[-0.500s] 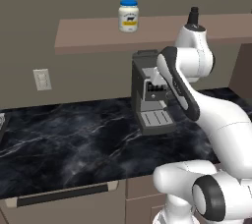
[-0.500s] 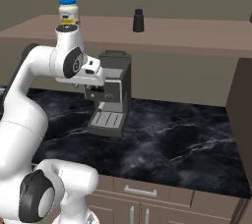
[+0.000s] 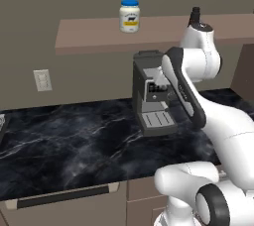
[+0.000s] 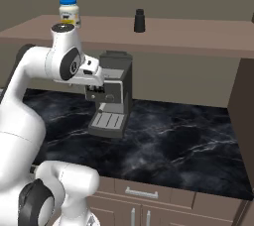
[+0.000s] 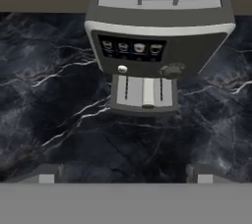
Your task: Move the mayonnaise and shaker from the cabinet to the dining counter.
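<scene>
You are looking at a small white mayonnaise jar with a blue screw lid (image 3: 129, 16) standing upright on the long tan-brown wall shelf (image 3: 89, 34), towards its left end. The tiny near-black shaker with a narrower top (image 4: 139, 21) is standing well to its right on the same shelf. Both are sitting above the dark coffee machine (image 5: 158, 36) on the black white-veined marble surface (image 3: 59, 145).

Your end effector (image 5: 126, 176) is hanging released, fingers spread wide with nothing between them, pointing down at the coffee machine's front, well below the shelf.

The jar is probably light and rigid, with smooth sides that may slip; you are best taking it across the body below the lid, squarely, so it is not tipping. The shaker looks lighter and narrow, easy to knock over, so you should be closing on its wider lower part.

Compared with half a second ago, the arm is holding almost the same pose, and both items are standing where they were.
</scene>
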Available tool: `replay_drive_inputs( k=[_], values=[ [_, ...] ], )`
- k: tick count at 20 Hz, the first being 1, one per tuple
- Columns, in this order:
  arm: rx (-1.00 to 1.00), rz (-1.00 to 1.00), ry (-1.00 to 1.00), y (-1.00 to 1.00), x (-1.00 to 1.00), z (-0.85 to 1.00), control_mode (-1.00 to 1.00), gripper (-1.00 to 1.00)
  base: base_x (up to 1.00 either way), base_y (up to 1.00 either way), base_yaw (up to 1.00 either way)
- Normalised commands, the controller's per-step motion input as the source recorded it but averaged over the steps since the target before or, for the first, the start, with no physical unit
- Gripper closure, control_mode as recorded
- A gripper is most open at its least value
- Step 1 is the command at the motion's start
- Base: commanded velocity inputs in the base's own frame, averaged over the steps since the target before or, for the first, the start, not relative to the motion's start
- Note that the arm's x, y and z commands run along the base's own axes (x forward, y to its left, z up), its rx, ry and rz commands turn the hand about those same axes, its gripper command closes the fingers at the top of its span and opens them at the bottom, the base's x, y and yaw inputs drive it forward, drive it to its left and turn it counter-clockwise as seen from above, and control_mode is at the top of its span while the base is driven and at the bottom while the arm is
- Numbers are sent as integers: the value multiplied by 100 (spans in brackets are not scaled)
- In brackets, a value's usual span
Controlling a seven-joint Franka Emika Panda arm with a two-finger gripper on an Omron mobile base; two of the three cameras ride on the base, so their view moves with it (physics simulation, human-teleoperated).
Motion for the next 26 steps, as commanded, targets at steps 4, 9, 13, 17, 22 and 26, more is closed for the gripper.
replay_drive_inputs(
  k=[4, 9, 13, 17, 22, 26],
  values=[
    [7, 6, -27, 0, -22, 63, -100, -100, 0, 0, 0],
    [6, 9, -27, 10, -9, 68, -100, -100, 0, 0, 0],
    [3, 10, -23, 22, 0, 70, -100, -100, 0, 0, 0],
    [2, 11, -10, 26, 1, 77, -100, -100, 0, 0, 0],
    [0, 8, 0, 32, 6, 57, -100, -100, 0, 0, 0],
    [0, 4, 1, 36, 12, 31, -100, -100, 0, 0, 0]
  ],
)
